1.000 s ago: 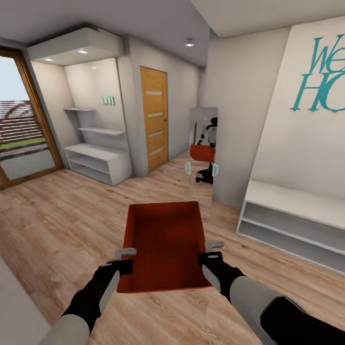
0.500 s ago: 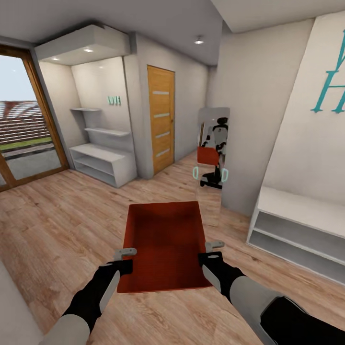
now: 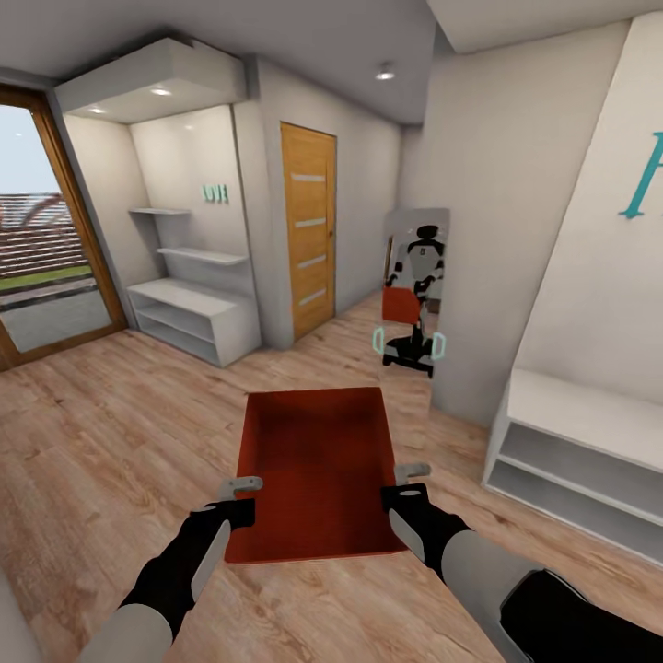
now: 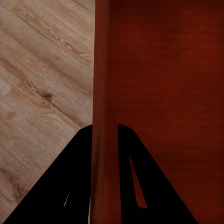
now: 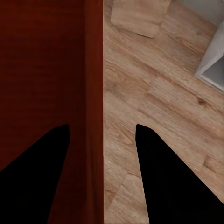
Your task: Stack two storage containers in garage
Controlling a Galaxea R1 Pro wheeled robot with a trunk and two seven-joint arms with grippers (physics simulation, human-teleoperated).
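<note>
I held the orange-red rectangular open-top bin [image 3: 318, 474] mid-frame, left tool [image 3: 238, 485] pinching a side wall and right tool open astride the other.

floor: light wood planks [image 3: 101, 442] | walls: grey-white | wood door [image 3: 308, 244] | white shelves [image 3: 189, 313] | leaning mirror [image 3: 412, 295] | glazed door left [image 3: 41, 262]
</note>
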